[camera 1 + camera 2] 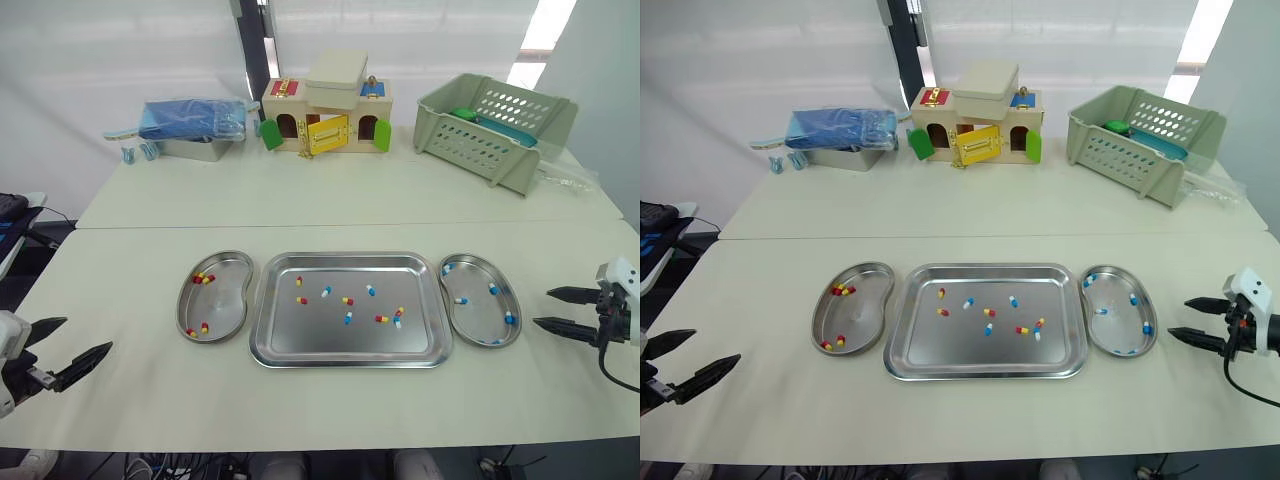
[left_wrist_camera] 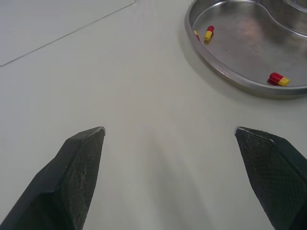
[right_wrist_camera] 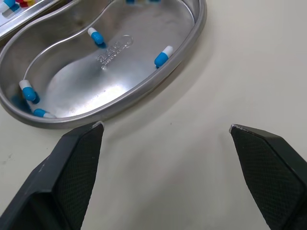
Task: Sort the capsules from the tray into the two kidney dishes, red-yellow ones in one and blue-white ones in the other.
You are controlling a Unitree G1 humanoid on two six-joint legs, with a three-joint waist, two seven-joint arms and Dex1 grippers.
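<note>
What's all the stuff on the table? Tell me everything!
Tray: one, silver, middle of table.
Loose capsules: about nine, red-yellow and blue-white, in tray.
Left kidney dish: one, silver, left of tray, holding red-yellow capsules.
Right kidney dish: one, silver, right of tray, holding blue-white capsules.
Toy house: one, wooden, coloured doors, back middle.
Basket: one, grey-green, back right.
Blue bundle: one, back left.
Left gripper: black, open, near left.
Right gripper: black, open, near right.

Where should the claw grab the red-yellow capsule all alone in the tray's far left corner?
Pinch the capsule across its middle, coming straight down from above. It lies flat on the floor of the tray, pointing away from the robot, so squeezing its long left and right sides probably works best. Nothing crowds it.
</note>
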